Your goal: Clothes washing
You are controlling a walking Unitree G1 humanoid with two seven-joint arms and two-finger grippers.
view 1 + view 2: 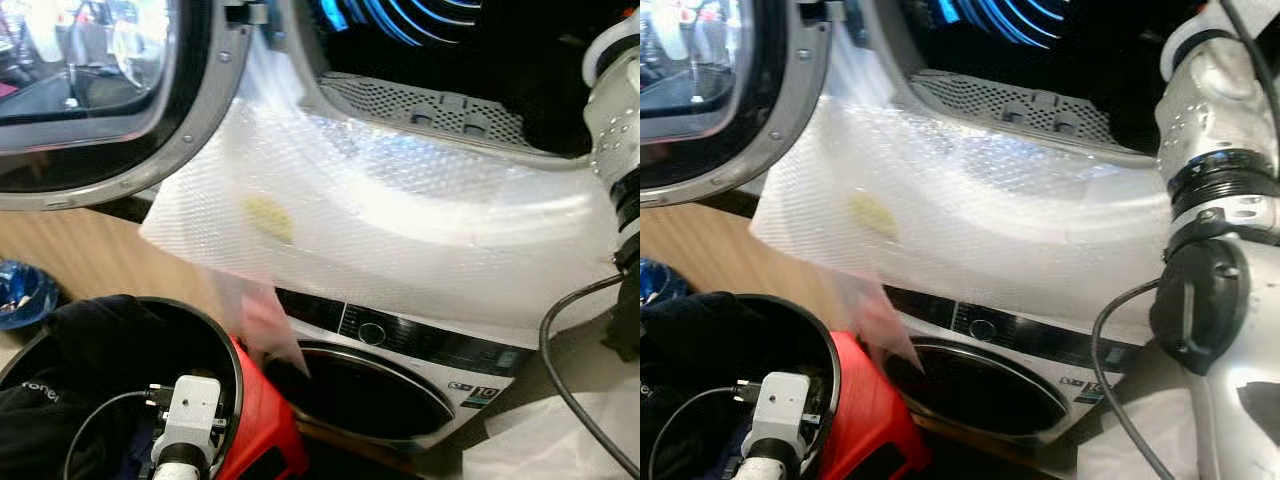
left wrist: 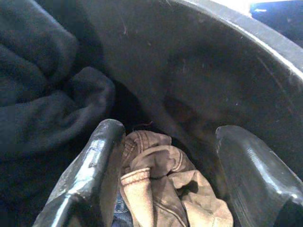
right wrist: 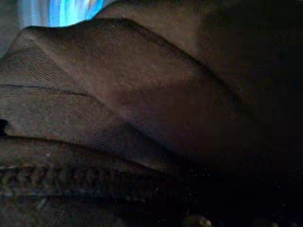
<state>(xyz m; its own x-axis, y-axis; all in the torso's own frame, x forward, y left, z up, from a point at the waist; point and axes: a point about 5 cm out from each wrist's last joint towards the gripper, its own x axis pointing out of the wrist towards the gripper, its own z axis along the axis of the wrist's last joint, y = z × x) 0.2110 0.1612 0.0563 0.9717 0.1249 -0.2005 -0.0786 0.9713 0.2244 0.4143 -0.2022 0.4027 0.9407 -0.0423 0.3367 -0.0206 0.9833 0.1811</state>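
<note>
From where I stood, the left arm reached down into a round black laundry bucket (image 1: 225, 345) sitting low on the robot's left, hard against a red container (image 1: 268, 420). Dark clothes (image 1: 90, 350) were heaped inside the bucket. Through the left wrist view, the left gripper (image 2: 165, 165) had its two black fingers (image 2: 94, 175) spread wide near the bucket's inner wall, and a crumpled tan garment (image 2: 163, 184) lay directly between them at the bottom. The garment touched, or nearly touched, the inner face of one finger, while the other finger stood clear of it. A thick dark fleece (image 2: 47, 94) was bunched just beside that garment.

The right arm (image 1: 1215, 200) stretched up and forward toward the open drum (image 1: 440, 50) of the upper machine, whose round glass door (image 1: 90, 90) hung open on the robot's left. A sheet of bubble wrap (image 1: 400, 220) draped from the drum's lip down over the machine's front. The right wrist view was pressed against brown ribbed fabric (image 3: 118, 118) with a seam running across it, and blue light glowed at one corner; I could not tell how the right gripper's fingers stood. Below the bubble wrap sat a lower washing machine (image 1: 400, 350) with its control panel and dark round door.
</note>
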